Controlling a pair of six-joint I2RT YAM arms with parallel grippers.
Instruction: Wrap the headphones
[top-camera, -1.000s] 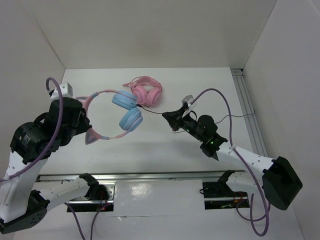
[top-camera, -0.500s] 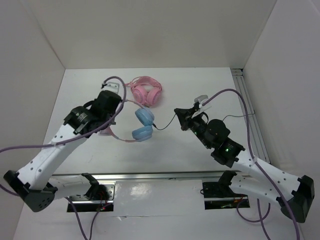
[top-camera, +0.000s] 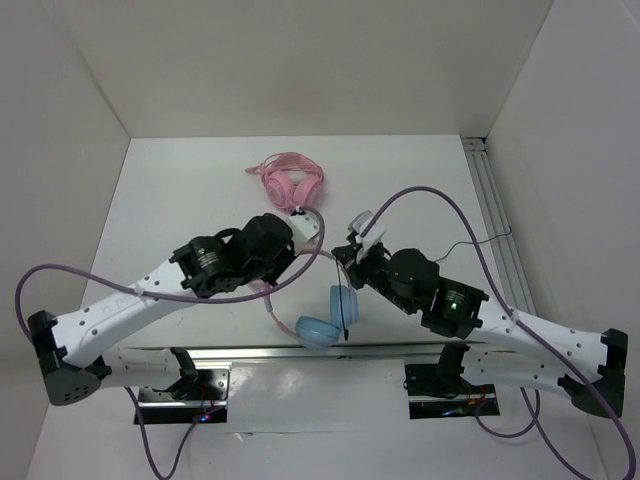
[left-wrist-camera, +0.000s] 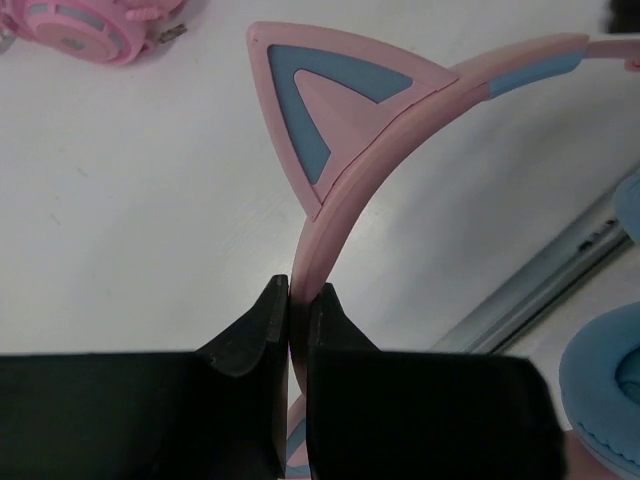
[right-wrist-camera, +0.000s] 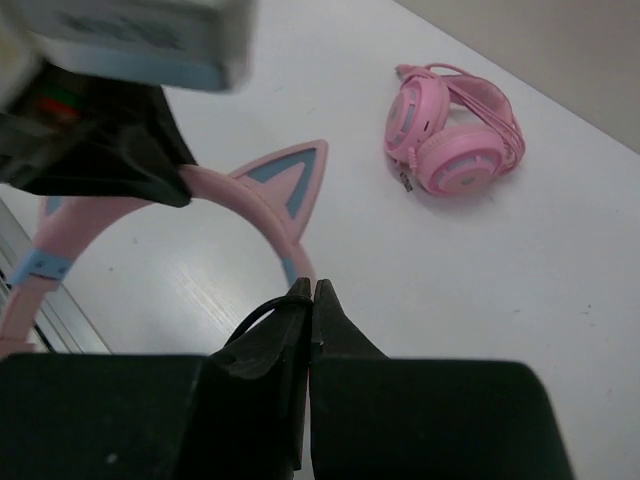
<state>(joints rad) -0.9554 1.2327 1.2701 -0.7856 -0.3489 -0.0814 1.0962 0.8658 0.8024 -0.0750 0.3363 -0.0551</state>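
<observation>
Over the table's (top-camera: 180, 190) near edge, mid-width, the headphones (top-camera: 318, 331) are held, ear cups by the rail (top-camera: 250, 352). Their headband is pinched by the left tool (left-wrist-camera: 298, 290), its arm stretched in from the near-left corner. The cable (top-camera: 347, 318) is pinched by the right tool (right-wrist-camera: 311, 289) just beside. A pink pair (top-camera: 292, 183) lies toward the far edge, well apart.

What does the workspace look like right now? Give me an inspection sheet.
Surface: white table, with a metal rail along the near edge.
Job's things: headphones held by the headband, blue ear cups over the near rail.
Clutter: all-pink headphones at the far side, apart.
Grippers: left gripper shut on the headband; right gripper shut on the cable.
Cables: purple arm cables loop above the arms.
Surroundings: white walls; nothing else seen.
</observation>
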